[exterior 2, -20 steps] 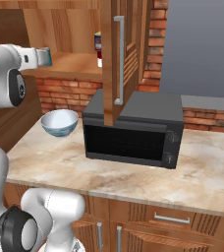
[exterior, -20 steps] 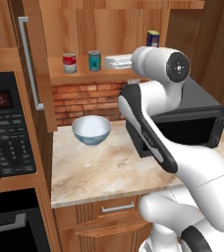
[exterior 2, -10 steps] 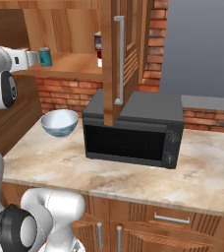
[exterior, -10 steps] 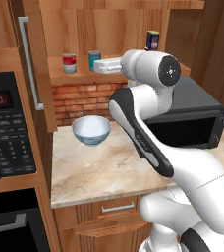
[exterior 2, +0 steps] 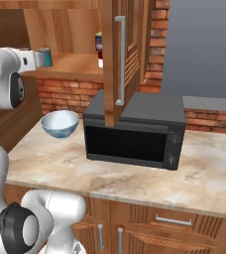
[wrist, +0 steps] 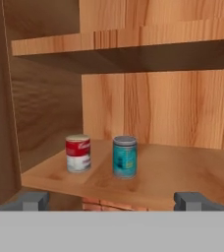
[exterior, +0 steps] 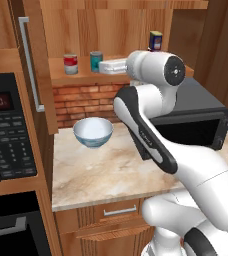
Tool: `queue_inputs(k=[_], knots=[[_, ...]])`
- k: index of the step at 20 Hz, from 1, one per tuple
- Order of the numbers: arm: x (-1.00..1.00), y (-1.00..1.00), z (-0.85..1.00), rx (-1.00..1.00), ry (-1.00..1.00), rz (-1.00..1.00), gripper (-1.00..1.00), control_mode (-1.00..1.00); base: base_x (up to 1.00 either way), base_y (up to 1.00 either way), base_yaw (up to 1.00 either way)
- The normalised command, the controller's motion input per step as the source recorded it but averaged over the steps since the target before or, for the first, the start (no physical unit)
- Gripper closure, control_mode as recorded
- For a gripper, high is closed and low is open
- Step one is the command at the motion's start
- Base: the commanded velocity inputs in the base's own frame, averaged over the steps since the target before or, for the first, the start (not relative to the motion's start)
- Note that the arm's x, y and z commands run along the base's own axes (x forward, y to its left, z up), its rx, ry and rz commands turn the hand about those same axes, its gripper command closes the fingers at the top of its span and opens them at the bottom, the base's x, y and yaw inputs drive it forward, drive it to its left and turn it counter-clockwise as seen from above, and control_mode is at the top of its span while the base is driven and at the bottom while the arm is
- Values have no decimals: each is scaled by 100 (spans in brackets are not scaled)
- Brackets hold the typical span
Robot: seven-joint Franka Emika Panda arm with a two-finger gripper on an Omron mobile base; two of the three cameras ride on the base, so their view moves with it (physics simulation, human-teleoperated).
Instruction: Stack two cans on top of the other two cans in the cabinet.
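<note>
**At the cabinet shelf: gripper empty, jaws wide**

Nearest, the gripper [wrist: 112, 201] is held fully spread and empty before the cabinet [wrist: 158, 172] shelf edge. Beyond, the teal can [wrist: 125, 156] and the red-and-white can [wrist: 78, 153] are seen standing side by side, slightly apart. The dark blue can [exterior: 155, 40] is set farther right.

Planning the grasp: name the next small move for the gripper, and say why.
Probably ease the gripper straight forward toward the teal can. Its fingers are spread wide with nothing between them, and the can stands upright ahead on the cabinet shelf, apart from the red and white can beside it.
</note>
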Motion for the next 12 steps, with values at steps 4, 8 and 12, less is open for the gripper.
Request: queue_inputs(k=[4,8,12], knots=[[22,-7,-16,0,0,1,-100,-100,0,0,0],[21,-3,-13,0,0,0,-100,-100,0,0,0],[17,-2,-6,0,0,0,-100,-100,0,0,0]])
